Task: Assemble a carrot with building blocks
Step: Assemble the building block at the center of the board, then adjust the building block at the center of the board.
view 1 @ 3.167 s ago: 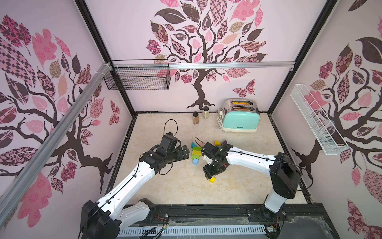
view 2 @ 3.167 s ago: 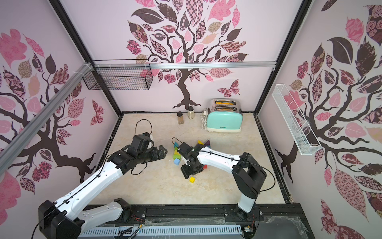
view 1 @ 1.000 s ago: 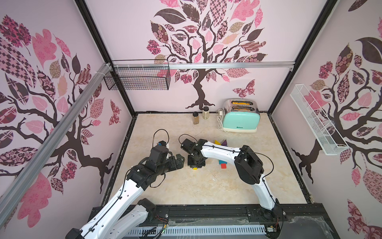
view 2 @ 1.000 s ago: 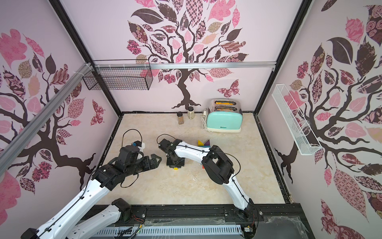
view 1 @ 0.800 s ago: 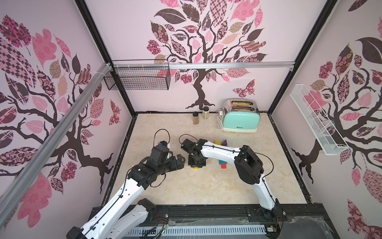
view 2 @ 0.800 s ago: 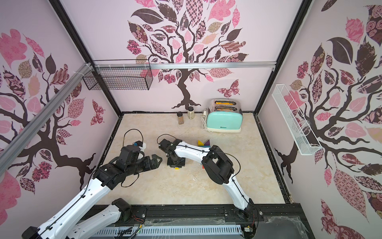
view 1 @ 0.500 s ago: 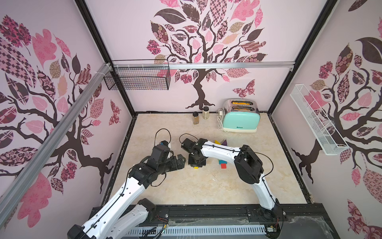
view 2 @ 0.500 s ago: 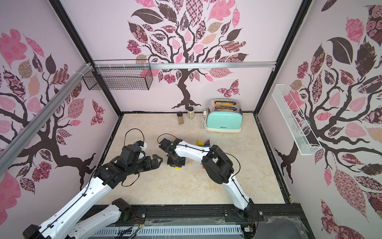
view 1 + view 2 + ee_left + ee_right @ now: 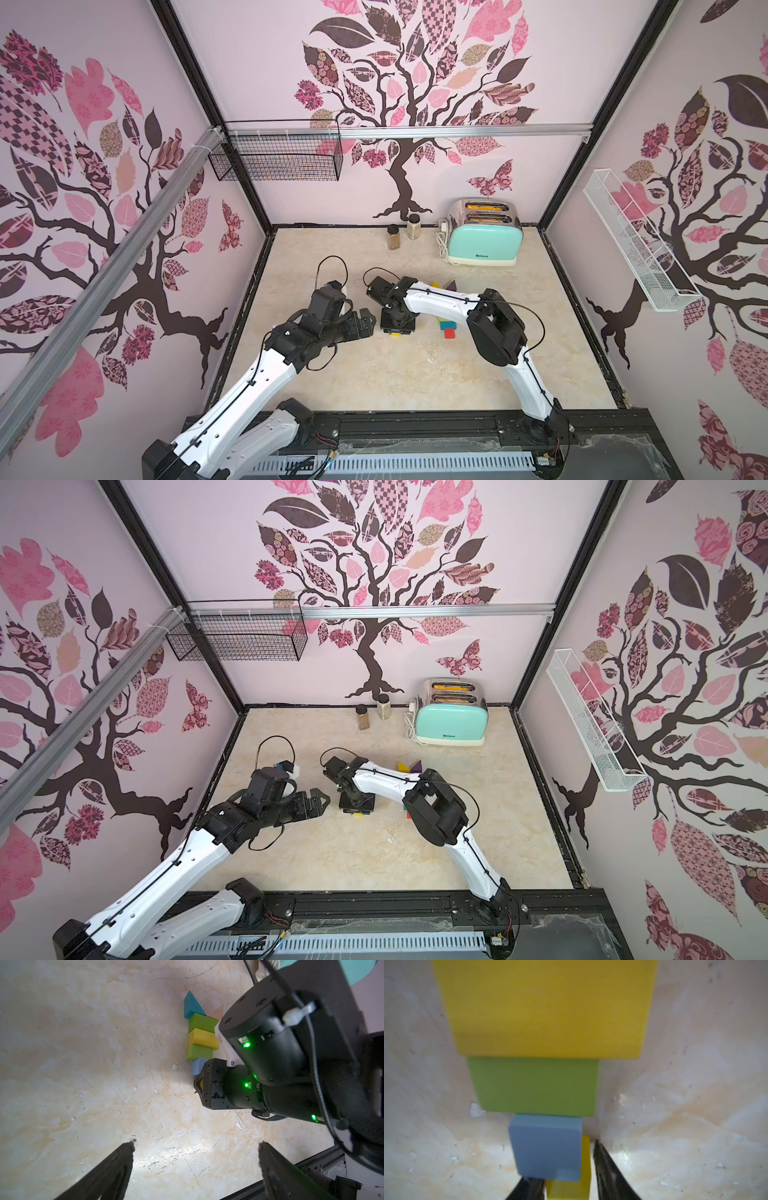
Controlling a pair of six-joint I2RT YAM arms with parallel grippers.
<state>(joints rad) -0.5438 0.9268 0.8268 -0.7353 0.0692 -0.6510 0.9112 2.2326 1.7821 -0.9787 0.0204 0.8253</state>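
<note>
Right gripper [image 9: 397, 326] down at the table [image 9: 374, 374], a little left of the middle, pointing down from a wrist bent over the row of blocks. Fingers [image 9: 604, 1167] either side of the small yellow block [image 9: 568, 1189], with only a thin sliver showing at each flank; cannot tell whether pressing on it or just clear. Small yellow block at the near end of the row, right against the blue block [image 9: 546, 1147] and partly overlapped by it in the right wrist view.

Beyond the blue block, going toward the far wall, each touching the next: near green block [image 9: 535, 1086], big yellow block [image 9: 546, 1007], far green block [image 9: 202, 1023], then a teal wedge [image 9: 192, 1006] with its point away from the row. Bare wood wedge [image 9: 217, 1013] just beside the teal wedge, half hidden behind the right arm. Narrower block by block from the big yellow block down to the small one.

Left gripper [image 9: 365, 324] raised over the table just left of the right gripper, aimed at it, fingers [image 9: 116, 1167] spread wide over bare table.

Right of the row and apart from it: red block [image 9: 449, 333] with a teal block [image 9: 446, 324] touching its far side. Farther back, a yellow wedge [image 9: 435, 284] and a purple wedge [image 9: 452, 285] side by side, peeking from behind the right arm. Row itself mostly hidden under that arm in both top views.

At the far wall: toaster [image 9: 484, 243] right of centre, two jars [image 9: 393, 237] just to its left.
</note>
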